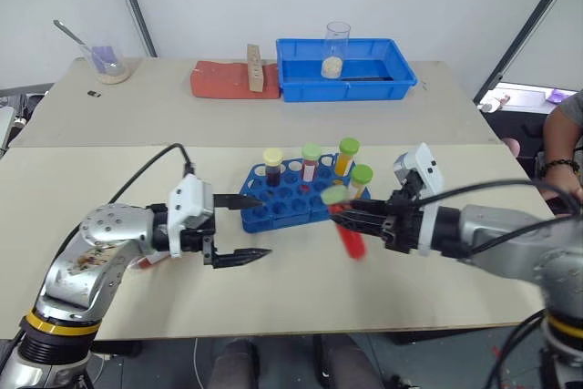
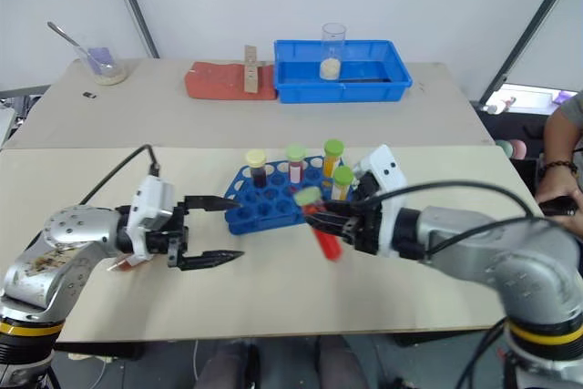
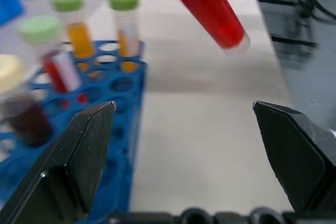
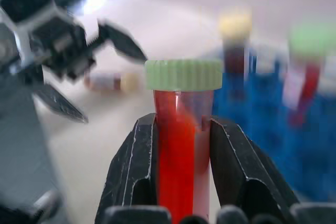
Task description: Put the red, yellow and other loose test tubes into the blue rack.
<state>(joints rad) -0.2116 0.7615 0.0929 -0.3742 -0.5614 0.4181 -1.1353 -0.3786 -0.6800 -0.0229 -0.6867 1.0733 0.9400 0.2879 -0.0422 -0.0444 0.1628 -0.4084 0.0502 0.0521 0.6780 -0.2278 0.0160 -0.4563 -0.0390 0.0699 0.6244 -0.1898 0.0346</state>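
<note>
- The right tool point(image 1: 339, 216) sits right of centre in the head view, its two black fingers point(image 4: 137, 171) closed tight on a red tube point(image 1: 347, 230) with a pale green cap; the tube hangs tilted in the air, cap up, just beside the near right corner of the blue rack point(image 1: 278, 207)
- The left tool point(image 1: 244, 227) is at lower left of centre, its fingers spread wide and holding nothing; its tips point toward the rack, one finger reaching over the rack's left edge
- The rack stands in the middle of the pale surface point(image 1: 109, 179); four capped tubes stand upright in it: a dark one with a cream cap point(image 1: 272, 165), a red one with a green cap point(image 1: 310, 161), and two orange ones with green caps point(image 1: 346, 154)
- Another loose tube point(image 4: 107, 81) lies on the surface beyond the left tool in the right wrist view
- At the top of the frame are a blue tray point(image 1: 301, 79) with a glass beaker point(image 1: 336, 48) in it, a red pad point(image 1: 217, 79) and a small bowl with a spoon point(image 1: 107, 68)
- A person's arm point(image 1: 563, 148) shows at the right edge
</note>
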